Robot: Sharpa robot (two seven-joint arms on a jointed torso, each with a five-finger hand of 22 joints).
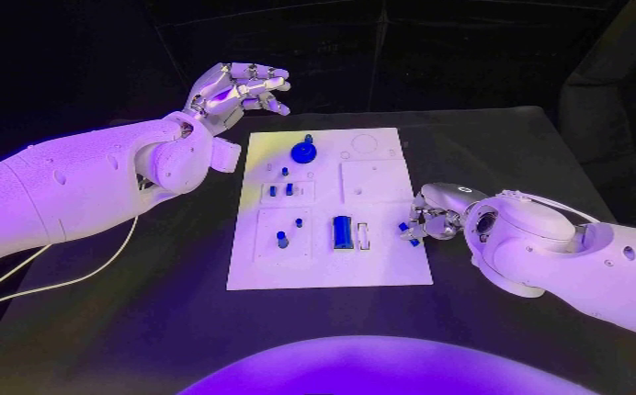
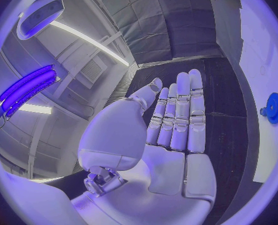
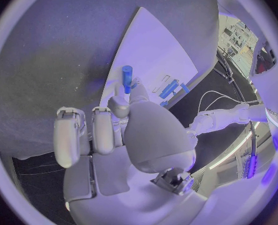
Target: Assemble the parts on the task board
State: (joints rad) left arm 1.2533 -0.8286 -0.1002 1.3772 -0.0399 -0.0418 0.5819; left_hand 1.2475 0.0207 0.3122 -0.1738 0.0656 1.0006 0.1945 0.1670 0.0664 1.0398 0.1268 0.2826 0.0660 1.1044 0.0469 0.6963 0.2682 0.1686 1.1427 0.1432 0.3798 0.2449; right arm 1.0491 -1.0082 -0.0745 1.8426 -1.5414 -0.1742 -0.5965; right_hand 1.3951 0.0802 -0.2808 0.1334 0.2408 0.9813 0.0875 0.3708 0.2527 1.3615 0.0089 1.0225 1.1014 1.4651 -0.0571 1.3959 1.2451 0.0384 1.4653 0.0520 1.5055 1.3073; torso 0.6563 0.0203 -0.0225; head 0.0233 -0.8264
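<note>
Black table (image 1: 159, 321) under me, dark curtains behind, and the white task board (image 1: 384, 266) lies square in the middle. My right hand (image 1: 431, 216) sits at the board's right edge, low over the table, and it pinches a small blue peg (image 3: 127, 77) between thumb and a fingertip; the other fingers (image 3: 69, 135) are curled in beside it. My left hand (image 1: 236, 90) hangs in the air beyond the board's far left corner, holding nothing, fingers (image 2: 183, 110) laid straight and close together with the thumb out to the side.

On the board I see the blue gear (image 1: 303, 150) near the far end, a tall blue block (image 1: 344, 231) standing in its slot close to my right hand, and a few small blue pegs (image 1: 281, 189) in the left column.

Now the risk, as I judge it: the peg is held only around its middle, so a tilt could let it roll out of the pinch. Bringing it in over the board, my knuckles could clip the blue block. And a peg coming down crooked may jam at the hole's lip or shove the board sideways.
</note>
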